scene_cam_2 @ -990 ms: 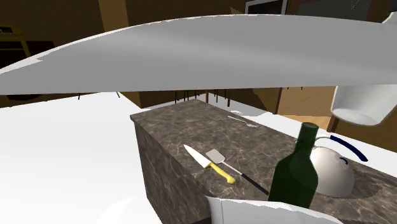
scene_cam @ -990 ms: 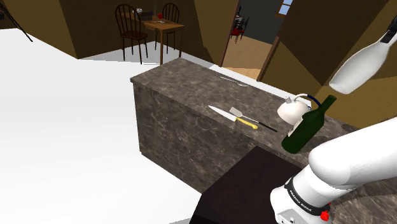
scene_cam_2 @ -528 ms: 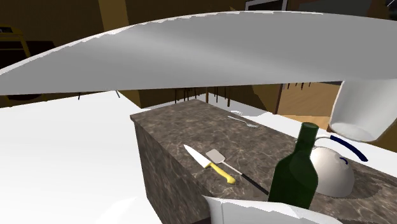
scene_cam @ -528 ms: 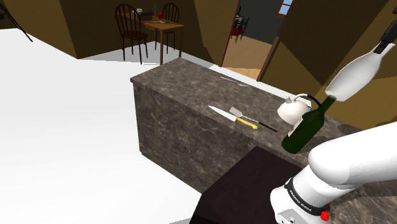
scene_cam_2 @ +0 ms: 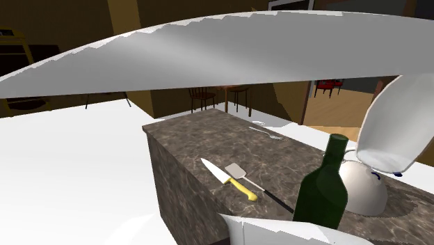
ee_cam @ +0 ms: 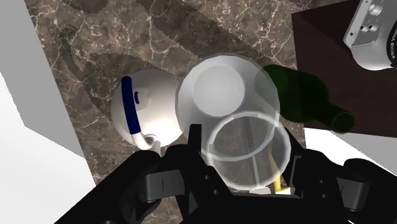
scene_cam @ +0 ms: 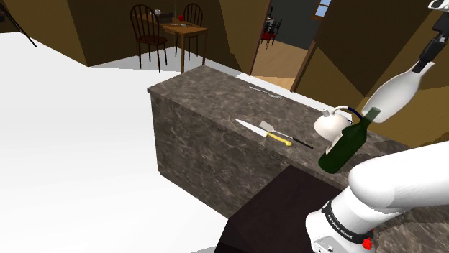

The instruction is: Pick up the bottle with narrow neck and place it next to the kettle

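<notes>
Transport step in hand — the jaws of the gripper (ee_cam: 240,145) clasp the white bottle (scene_cam: 394,93) at its narrow neck. It hangs slanted above the kettle (scene_cam: 330,125) and green bottle (scene_cam: 344,147). Next move — lower it upright onto bare worktop (scene_cam: 216,108) beside the kettle, then release.

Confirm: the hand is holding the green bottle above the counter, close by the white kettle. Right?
No, the hand holds a white bottle, not the green one, above the counter close by the white kettle. The wrist view shows it clasped between the fingers; the green bottle stands beside the kettle.
</notes>
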Action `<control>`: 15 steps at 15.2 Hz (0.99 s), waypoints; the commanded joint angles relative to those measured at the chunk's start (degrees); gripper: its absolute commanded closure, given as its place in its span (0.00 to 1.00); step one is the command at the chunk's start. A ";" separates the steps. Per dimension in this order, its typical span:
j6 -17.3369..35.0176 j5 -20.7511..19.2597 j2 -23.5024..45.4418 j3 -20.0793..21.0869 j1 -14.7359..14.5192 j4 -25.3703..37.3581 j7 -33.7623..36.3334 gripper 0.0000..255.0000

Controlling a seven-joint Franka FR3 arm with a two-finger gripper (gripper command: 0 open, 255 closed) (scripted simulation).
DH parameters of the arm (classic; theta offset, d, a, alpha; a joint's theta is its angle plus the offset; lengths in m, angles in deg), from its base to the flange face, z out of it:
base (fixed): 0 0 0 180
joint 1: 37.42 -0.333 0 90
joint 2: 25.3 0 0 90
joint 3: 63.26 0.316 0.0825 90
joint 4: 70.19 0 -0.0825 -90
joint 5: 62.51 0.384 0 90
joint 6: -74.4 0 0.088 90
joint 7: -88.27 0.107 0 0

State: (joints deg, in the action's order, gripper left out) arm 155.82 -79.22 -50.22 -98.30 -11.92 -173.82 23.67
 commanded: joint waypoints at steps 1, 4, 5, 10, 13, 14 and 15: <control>1.49 -0.26 -0.63 0.04 0.15 -2.05 0.42 1.00; 3.66 -0.70 -1.50 -0.05 0.41 -5.04 0.89 1.00; 4.39 -0.84 -1.76 -0.10 0.50 -6.01 1.04 1.00; 8.01 -1.52 -2.84 -0.46 0.90 -10.65 1.69 1.00; 10.18 -1.92 -3.32 -0.76 1.12 -13.27 2.03 1.00; 10.91 -2.05 -3.46 -0.87 1.20 -14.12 2.14 1.00; 11.64 -2.18 -3.58 -1.00 1.26 -14.96 2.24 1.00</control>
State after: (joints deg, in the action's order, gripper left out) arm 166.79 -81.27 -53.66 -99.18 -10.73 -188.05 25.85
